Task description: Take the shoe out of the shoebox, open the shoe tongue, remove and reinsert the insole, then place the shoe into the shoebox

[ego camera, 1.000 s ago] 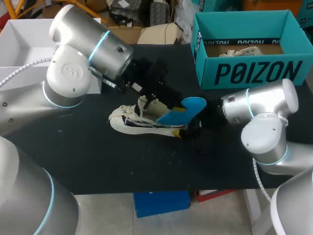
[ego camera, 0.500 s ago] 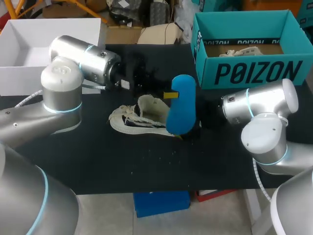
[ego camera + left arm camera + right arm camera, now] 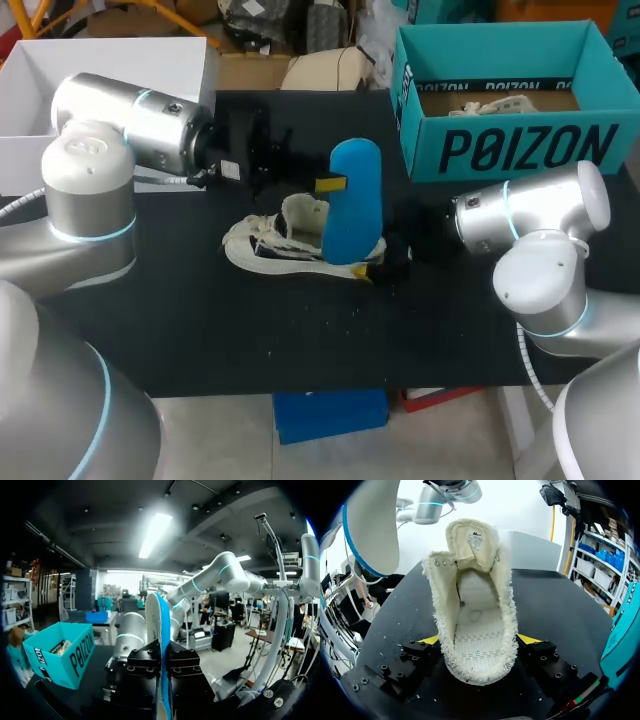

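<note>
Fingers of the left gripper [image 3: 327, 185] are closed on the blue insole [image 3: 353, 205], one against each face. They hold it upright at the middle of the frame, above the heel end of the shoe [image 3: 275, 245]. The right wrist view shows the shoe's inside bare, so the insole appears to be fully out and poised for turning and feeding back in. The right gripper [image 3: 479, 640] pinches the heel from both sides, its yellow tips against the frayed walls, probably to pin the shoe to the black table [image 3: 200, 330] during that work. The shoe sits on its sole at centre, toe toward the left, with its tongue [image 3: 472, 540] raised and its mouth wide open. The teal shoebox [image 3: 500, 150] stands open at the upper right, well apart, ready for the shoe's return.
</note>
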Robot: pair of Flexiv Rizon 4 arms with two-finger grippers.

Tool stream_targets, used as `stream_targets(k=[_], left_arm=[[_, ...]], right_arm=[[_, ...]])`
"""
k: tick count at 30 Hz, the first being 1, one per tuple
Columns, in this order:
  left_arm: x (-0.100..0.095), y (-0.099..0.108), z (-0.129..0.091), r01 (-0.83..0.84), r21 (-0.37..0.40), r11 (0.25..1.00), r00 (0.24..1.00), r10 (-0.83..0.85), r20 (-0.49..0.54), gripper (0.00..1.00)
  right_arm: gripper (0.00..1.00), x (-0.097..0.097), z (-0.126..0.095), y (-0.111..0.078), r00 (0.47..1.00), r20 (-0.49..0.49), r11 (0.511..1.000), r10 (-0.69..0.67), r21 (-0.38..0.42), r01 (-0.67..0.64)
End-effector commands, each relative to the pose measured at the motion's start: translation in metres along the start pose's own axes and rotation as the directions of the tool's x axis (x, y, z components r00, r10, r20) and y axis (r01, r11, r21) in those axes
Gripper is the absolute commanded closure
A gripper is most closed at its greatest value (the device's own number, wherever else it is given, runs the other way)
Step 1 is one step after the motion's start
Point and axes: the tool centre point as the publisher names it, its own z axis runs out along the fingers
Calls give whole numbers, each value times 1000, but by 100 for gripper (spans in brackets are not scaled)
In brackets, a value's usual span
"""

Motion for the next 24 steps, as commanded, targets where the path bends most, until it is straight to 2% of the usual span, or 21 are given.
stream_targets(k=[1, 3, 12, 14, 19, 24], left_arm=[[6, 3, 6, 2, 100, 995, 996, -11, 91, 100], [7, -2, 5, 19, 124, 992, 995, -31, 96, 100], [23, -36, 11, 157, 130, 979, 980, -171, 102, 100], [27, -44, 12, 184, 156, 970, 975, -200, 95, 100], [37, -59, 12, 225, 132, 965, 967, -238, 94, 100], [48, -78, 9, 249, 144, 958, 958, -265, 108, 100]], right_arm=[[100, -1, 1, -3, 1000, 0, 1000, 0, 0, 0], [100, -1, 1, -3, 1000, 0, 1000, 0, 0, 0], [100, -1, 1, -3, 1000, 0, 1000, 0, 0, 0], [100, -1, 1, -3, 1000, 0, 1000, 0, 0, 0], [100, -1, 1, -3, 1000, 0, 1000, 0, 0, 0], [100, -1, 1, -3, 1000, 0, 1000, 0, 0, 0]])
